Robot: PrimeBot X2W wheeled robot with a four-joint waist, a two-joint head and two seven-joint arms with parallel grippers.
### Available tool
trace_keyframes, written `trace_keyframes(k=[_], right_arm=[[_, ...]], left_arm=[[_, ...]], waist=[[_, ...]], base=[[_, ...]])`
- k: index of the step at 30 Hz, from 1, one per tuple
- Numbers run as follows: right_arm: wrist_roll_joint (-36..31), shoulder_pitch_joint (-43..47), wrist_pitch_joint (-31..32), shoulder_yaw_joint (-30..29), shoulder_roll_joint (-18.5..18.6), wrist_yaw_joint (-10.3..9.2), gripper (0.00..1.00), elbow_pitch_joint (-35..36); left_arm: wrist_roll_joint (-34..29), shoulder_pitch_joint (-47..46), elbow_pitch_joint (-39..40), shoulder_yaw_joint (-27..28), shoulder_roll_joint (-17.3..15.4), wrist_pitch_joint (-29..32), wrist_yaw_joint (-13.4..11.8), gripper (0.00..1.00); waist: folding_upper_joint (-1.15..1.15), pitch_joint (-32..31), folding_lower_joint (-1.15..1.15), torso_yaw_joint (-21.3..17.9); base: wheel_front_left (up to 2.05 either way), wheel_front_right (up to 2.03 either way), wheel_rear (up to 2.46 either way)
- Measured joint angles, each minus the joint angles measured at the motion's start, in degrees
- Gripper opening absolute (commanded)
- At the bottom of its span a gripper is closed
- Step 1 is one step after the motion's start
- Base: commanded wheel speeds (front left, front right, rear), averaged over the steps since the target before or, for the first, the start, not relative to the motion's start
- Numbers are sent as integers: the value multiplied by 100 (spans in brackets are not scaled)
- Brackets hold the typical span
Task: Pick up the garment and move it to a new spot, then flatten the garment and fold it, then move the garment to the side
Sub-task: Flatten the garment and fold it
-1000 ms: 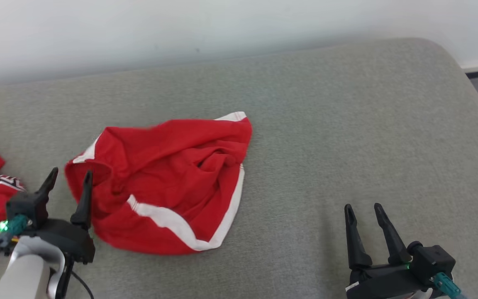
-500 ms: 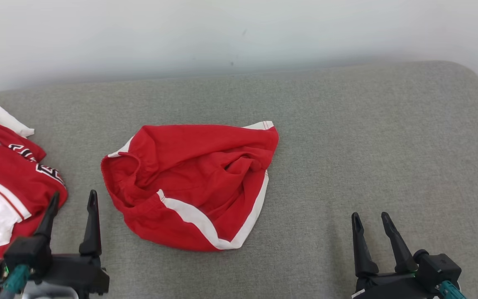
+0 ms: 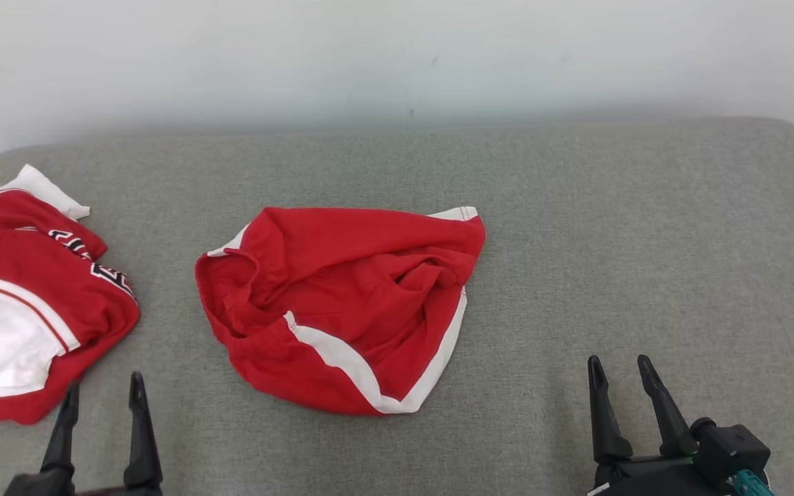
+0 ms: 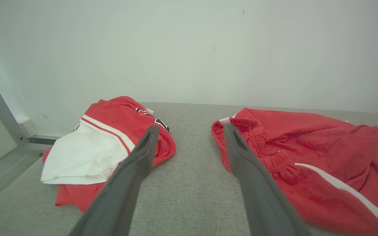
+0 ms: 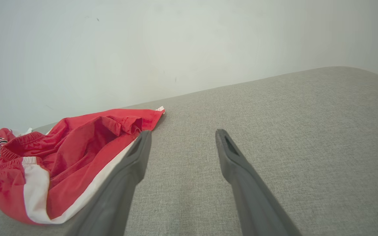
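Left gripper (image 3: 103,389) and right gripper (image 3: 619,368) spread, empty. Crumpled red white-trimmed cloth shorts (image 3: 342,303) bunched — risk of pinching doubled layers — uneven flattening likely.

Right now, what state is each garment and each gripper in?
red shorts: crumpled, unfolded, lying free on the grey cushion.
red and white jersey: bunched up at the cushion's left end, not held.
left gripper: open, empty, aimed between the two garments.
right gripper: open, empty, over bare cushion.
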State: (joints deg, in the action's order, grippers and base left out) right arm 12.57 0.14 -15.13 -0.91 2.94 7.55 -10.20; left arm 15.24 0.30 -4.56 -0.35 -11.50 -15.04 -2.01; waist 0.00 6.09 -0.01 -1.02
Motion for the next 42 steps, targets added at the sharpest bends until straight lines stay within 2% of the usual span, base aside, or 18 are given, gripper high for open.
trace_keyframes(k=[4,8,13,18,27,36,42], right_arm=[[-29,15,0,8,1,0,100,2],[-59,6,0,26,1,0,100,3],[-68,-108,0,127,1,0,100,-1],[-52,-207,0,214,1,0,100,-29],[20,-221,0,322,3,0,100,-94],[46,-241,0,364,2,0,100,-132],[48,-146,0,375,3,0,100,-159]], left_arm=[[-140,127,-21,159,135,0,121,100],[-266,93,-123,149,200,0,346,100],[-464,-482,-372,-107,225,0,630,100],[-490,-1256,-793,-338,166,-1,806,100],[-464,-2070,-1954,-890,-12,0,913,100],[-191,-2371,-3243,-1424,-245,155,951,100],[-4,-2375,-3524,-1740,-339,432,951,100]], waist=[[0,-33,0,47],[0,-4,0,54],[0,102,1,-10],[0,239,1,-181],[0,422,1,-553],[0,459,1,-868],[0,308,1,-880]], base=[[0,0,0],[0,0,0],[0,0,0],[0,0,0],[0,0,0],[0,0,0],[0,0,0]])
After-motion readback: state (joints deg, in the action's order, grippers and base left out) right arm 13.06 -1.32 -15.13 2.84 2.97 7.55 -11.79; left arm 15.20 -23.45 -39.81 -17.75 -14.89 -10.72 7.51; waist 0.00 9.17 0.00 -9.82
